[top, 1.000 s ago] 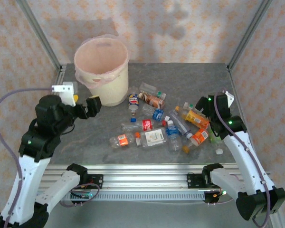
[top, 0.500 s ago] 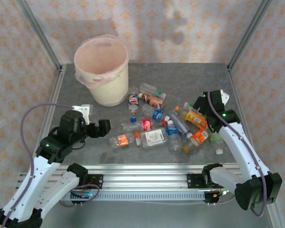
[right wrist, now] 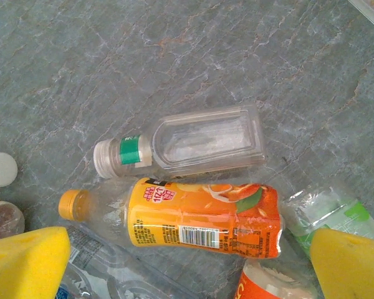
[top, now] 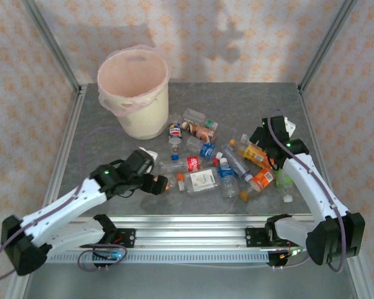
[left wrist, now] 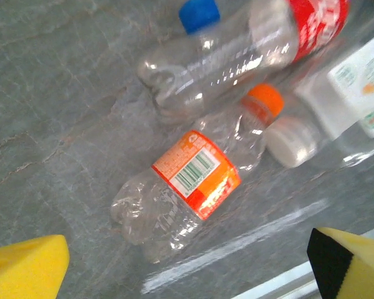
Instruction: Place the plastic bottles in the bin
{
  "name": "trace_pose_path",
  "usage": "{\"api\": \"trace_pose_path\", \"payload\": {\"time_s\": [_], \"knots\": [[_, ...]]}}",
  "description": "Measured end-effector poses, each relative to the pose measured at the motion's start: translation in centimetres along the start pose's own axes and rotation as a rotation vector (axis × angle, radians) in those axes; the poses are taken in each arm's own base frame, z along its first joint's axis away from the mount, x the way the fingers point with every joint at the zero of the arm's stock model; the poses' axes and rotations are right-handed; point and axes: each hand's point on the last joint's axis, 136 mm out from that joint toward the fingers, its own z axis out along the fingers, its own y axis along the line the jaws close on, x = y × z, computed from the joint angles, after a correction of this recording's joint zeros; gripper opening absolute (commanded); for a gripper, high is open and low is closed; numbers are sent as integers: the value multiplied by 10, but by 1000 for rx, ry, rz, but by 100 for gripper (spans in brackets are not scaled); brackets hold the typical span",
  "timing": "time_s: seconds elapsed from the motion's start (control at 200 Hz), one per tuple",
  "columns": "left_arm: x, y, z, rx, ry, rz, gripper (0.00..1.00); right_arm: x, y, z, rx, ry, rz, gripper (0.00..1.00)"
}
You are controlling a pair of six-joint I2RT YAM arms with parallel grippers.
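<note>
Left jaws wide open; orange-label bottle [left wrist: 196, 180] lies on the bench [left wrist: 43, 93] just ahead, ungripped. Right jaws open over the orange-juice bottle [right wrist: 202, 217]. Beyond both: bin [top: 143, 121], no bottles visible inside. Judged barely begun; about a dozen remain.

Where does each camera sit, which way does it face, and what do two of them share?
Top external: above and behind the arm bases, looking down at the table, bin and plastic bottles; left arm with left gripper, right arm with right gripper show.
Left wrist: on the left wrist, facing down at the orange-label bottle; yellow fingers at the bottom corners.
Right wrist: on the right wrist, facing down at the yellow-label bottle; yellow fingers likewise.
Shared: top external and left wrist both see the orange-label bottle.
</note>
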Motion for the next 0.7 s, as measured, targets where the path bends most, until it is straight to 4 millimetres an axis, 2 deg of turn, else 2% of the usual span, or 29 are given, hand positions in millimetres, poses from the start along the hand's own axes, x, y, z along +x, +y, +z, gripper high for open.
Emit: {"api": "trace_pose_path", "payload": {"time_s": [0.19, 0.335, 0.701], "knots": [[3, -1, 30, -130, 87, 125, 100, 0, 0, 0, 0, 0, 0, 99], [3, 5, 40, -184, 105, 166, 100, 0, 0, 0, 0, 0, 0, 99], [3, 4, 68, -228, 164, 238, 100, 1, 0, 1, -1, -1, 0, 99]]}}
